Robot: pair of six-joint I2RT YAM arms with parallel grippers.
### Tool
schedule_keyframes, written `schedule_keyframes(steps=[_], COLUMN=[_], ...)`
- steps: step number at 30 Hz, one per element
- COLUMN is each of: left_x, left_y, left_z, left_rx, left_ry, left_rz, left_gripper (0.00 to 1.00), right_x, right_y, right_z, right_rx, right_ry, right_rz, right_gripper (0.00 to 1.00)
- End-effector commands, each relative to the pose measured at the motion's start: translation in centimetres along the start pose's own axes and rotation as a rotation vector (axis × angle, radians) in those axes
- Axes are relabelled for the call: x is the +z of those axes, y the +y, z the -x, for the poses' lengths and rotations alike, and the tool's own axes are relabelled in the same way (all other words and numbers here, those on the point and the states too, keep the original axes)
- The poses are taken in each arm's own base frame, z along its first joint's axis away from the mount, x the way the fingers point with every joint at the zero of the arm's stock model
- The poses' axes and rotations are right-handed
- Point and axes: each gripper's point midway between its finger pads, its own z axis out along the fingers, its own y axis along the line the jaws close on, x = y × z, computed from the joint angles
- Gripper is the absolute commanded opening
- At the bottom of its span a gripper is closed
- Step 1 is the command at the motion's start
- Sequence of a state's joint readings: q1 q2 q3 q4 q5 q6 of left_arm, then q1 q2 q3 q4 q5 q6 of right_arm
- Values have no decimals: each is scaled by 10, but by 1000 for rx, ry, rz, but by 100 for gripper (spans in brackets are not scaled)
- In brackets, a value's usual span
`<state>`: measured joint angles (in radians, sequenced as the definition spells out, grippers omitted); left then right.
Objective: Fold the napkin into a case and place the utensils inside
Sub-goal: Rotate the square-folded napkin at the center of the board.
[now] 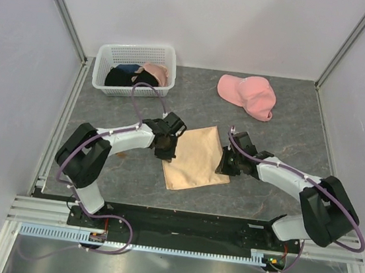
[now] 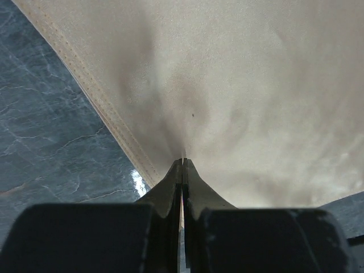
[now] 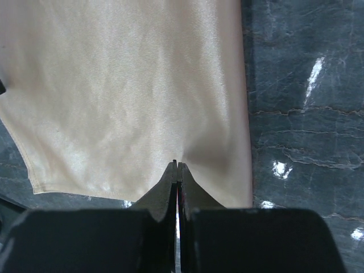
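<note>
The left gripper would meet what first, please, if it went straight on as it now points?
The napkin: the left gripper pinches its edge and seems to point on across it.

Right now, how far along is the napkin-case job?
Done: some folding; the napkin lies flat on the table, already folded. In hand: the left hand and right hand are each shut on opposite edges of it, likely straightening or shifting it. Left: any further folding, then loading utensils, none in view.
</note>
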<state>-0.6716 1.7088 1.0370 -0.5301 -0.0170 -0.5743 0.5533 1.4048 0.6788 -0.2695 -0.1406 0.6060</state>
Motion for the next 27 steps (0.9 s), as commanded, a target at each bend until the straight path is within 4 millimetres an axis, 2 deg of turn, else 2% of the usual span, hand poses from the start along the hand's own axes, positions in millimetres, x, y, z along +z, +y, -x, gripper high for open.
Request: schedule_keyframes(steps=[1, 7, 12, 13, 14, 16, 17, 19, 20, 22, 23, 24, 25, 26, 27], left_x=[5, 11, 7, 6, 3, 1, 1, 2, 3, 7, 8, 4, 7, 6, 1], left_y=[7, 9, 1, -5, -15, -32, -42, -60, -67, -90, -99, -117, -124, -132, -145], left_z=[0, -23, -45, -50, -49, -61, -58, -68, -70, -75, -77, -75, -80, -81, -80], left_rx=[64, 56, -35, -55, -75, -140, -158, -196, -205, -209, -207, -193, -182, -168, -139], left_ry=[-33, 4, 39, 58, 49, 87, 77, 116, 125, 158, 170, 168, 192, 194, 189], left_rz=[69, 93, 60, 27, -16, -88, -126, -186, -210, -257, -274, -314, -321, -335, -359], left_gripper=[3, 2, 2, 2, 2, 2, 2, 2, 2, 2, 2, 2, 2, 2, 2], right_x=[8, 17, 20, 24, 23, 29, 29, 37, 37, 46, 46, 48, 53, 50, 49], right_y=[1, -22, -40, -42, -38, -41, -34, -36, -26, -25, -16, -12, -10, -1, 2], right_z=[20, 21, 39, 40, 52, 61, 78, 89, 106, 116, 132, 137, 137, 149, 151], right_rx=[-18, -59, -114, -127, -135, -176, -190, -224, -237, -269, -276, -280, -292, -296, -293], right_ry=[-64, -71, -102, -100, -120, -115, -145, -138, -166, -157, -184, -181, -159, -175, -170], right_rz=[-15, -118, -209, -221, -219, -245, -237, -253, -237, -241, -225, -213, -199, -185, -184], right_gripper=[0, 0, 0, 0, 0, 0, 0, 0, 0, 0, 0, 0, 0, 0, 0])
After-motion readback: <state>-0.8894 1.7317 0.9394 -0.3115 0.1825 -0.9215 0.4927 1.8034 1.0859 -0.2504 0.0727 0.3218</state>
